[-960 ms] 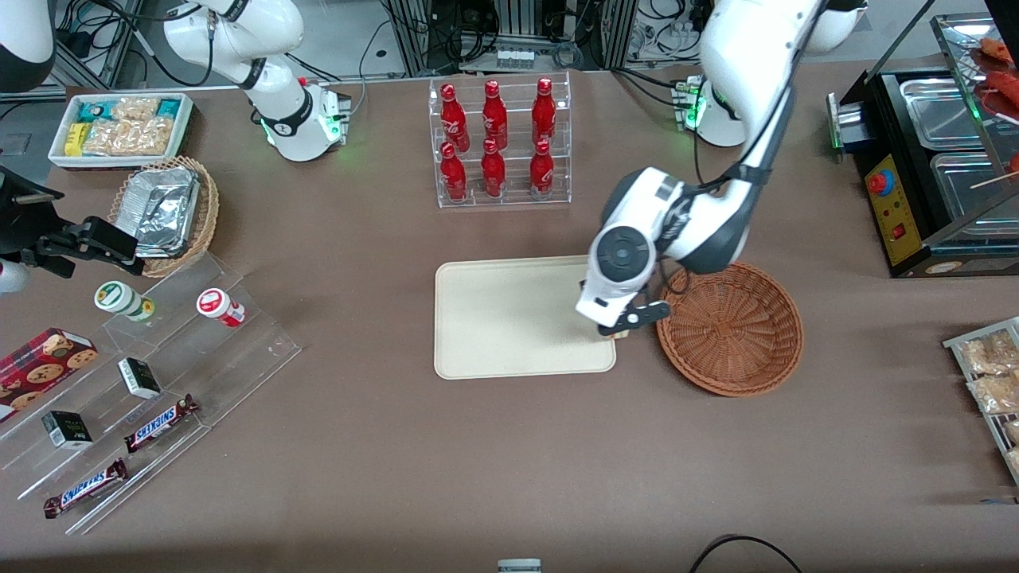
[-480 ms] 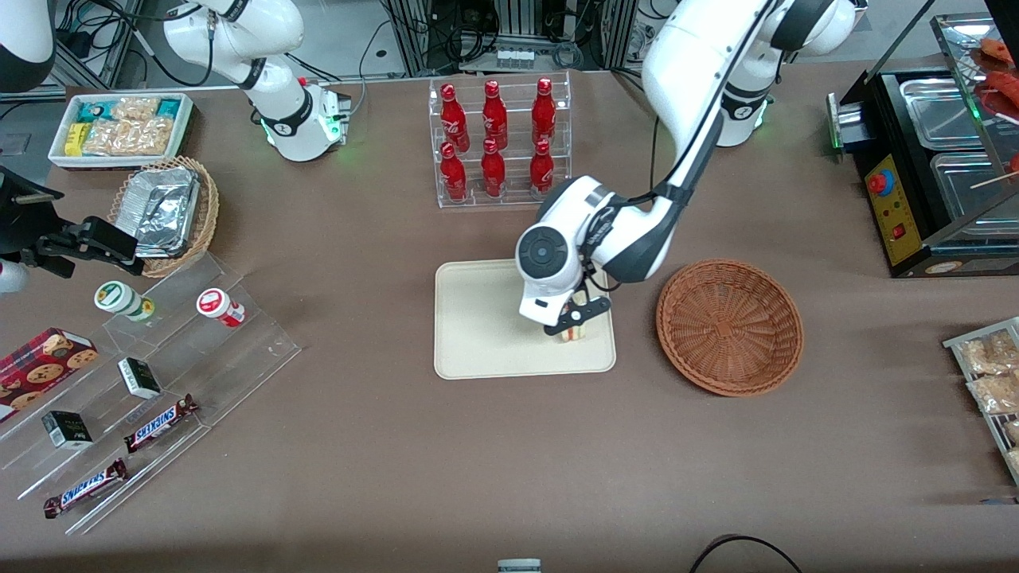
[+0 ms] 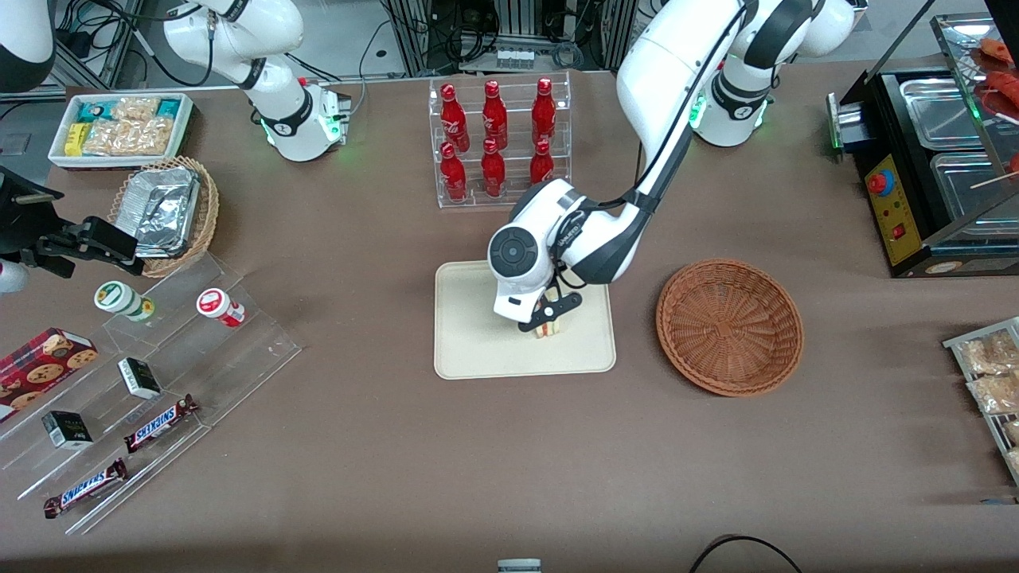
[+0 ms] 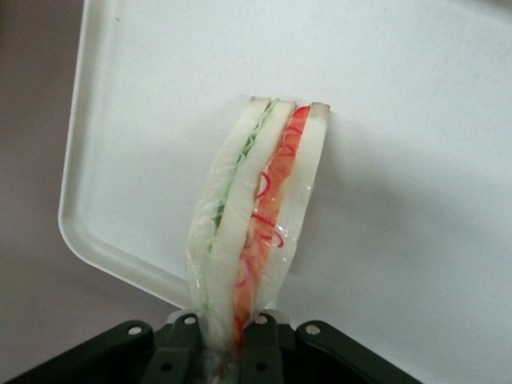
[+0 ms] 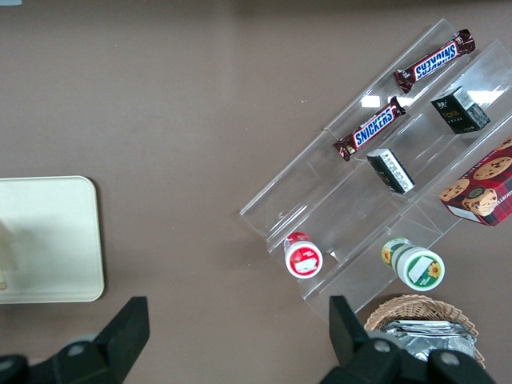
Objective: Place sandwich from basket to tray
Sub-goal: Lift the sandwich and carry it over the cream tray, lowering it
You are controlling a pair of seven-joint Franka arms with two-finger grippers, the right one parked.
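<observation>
One hand (image 3: 548, 317) grips sandwich (image 4: 254, 216) above tray (image 3: 478, 334) on brown table (image 3: 382, 446)

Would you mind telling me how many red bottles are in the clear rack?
6: three on the upper tier, three on the lower. The gripper holds the sandwich over the tray.

"snickers" reads on two candy bars (image 5: 374, 129) — nothing else legible — jaws unlabelled.

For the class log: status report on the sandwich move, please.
Gripper shut on sandwich, over the tray. Basket holds nothing. Nothing under the sandwich but bare tray.
</observation>
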